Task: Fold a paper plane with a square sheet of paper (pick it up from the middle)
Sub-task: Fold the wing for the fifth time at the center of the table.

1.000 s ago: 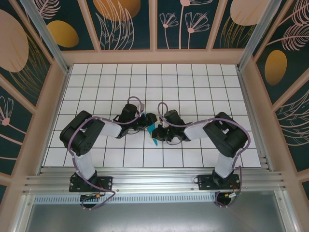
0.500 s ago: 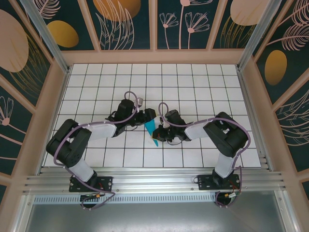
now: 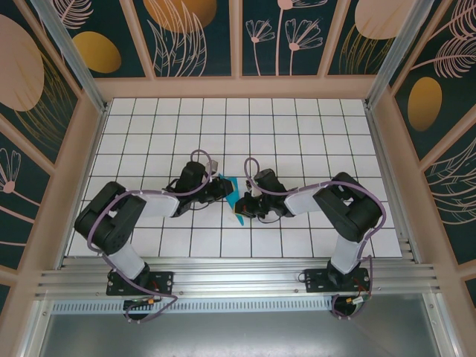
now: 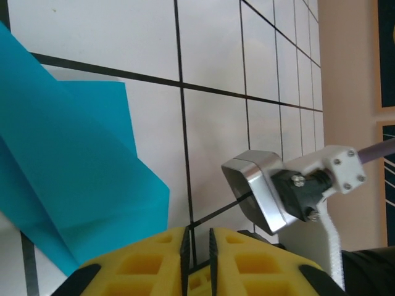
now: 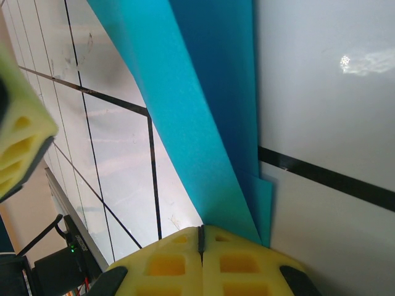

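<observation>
The sheet of paper point(image 3: 233, 196) is a creased, narrow teal shape standing tilted between the two grippers at mid-table. My right gripper point(image 3: 245, 207) is shut at its lower end; in the right wrist view the folded teal layers point(image 5: 203, 111) run down into the closed fingertips of the right gripper point(image 5: 200, 233). My left gripper point(image 3: 220, 186) sits by the paper's upper left edge. In the left wrist view its jaws point(image 4: 197, 250) stand a thin gap apart with the tabletop and a bit of the right gripper's yellow finger showing between them, and the paper point(image 4: 62, 160) lies off to their left.
The white gridded table point(image 3: 297, 126) is walled by pink-framed patterned panels. A silver block on the right arm's wrist point(image 4: 265, 191) sits close ahead of the left fingers. One yellow left finger point(image 5: 18, 142) shows at the left edge of the right wrist view.
The left gripper reached to the paper's top, then drew back slightly left, and its jaws narrowed from wide to a thin gap. The right gripper stayed shut in place.
</observation>
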Robot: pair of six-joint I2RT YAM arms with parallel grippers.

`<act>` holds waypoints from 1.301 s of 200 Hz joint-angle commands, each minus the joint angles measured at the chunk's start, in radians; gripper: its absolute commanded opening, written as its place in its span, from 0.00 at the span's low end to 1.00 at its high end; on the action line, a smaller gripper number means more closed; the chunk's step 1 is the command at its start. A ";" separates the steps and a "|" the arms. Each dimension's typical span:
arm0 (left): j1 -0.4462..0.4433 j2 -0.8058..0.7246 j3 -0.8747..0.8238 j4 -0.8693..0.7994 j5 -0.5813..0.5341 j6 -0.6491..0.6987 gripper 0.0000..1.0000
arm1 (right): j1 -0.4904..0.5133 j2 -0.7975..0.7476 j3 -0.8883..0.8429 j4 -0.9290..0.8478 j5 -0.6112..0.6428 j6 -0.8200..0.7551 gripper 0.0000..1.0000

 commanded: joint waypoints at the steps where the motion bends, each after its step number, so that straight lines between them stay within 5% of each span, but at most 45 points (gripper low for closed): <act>1: 0.004 0.068 0.024 0.065 0.016 -0.016 0.17 | 0.001 0.048 -0.046 -0.173 0.015 -0.016 0.03; 92: 0.006 0.164 0.093 -0.095 -0.141 0.015 0.09 | 0.004 0.049 -0.066 -0.202 0.021 -0.032 0.02; 260: 0.084 0.211 0.218 -0.219 -0.172 0.140 0.15 | 0.003 0.047 -0.085 -0.221 0.009 -0.054 0.00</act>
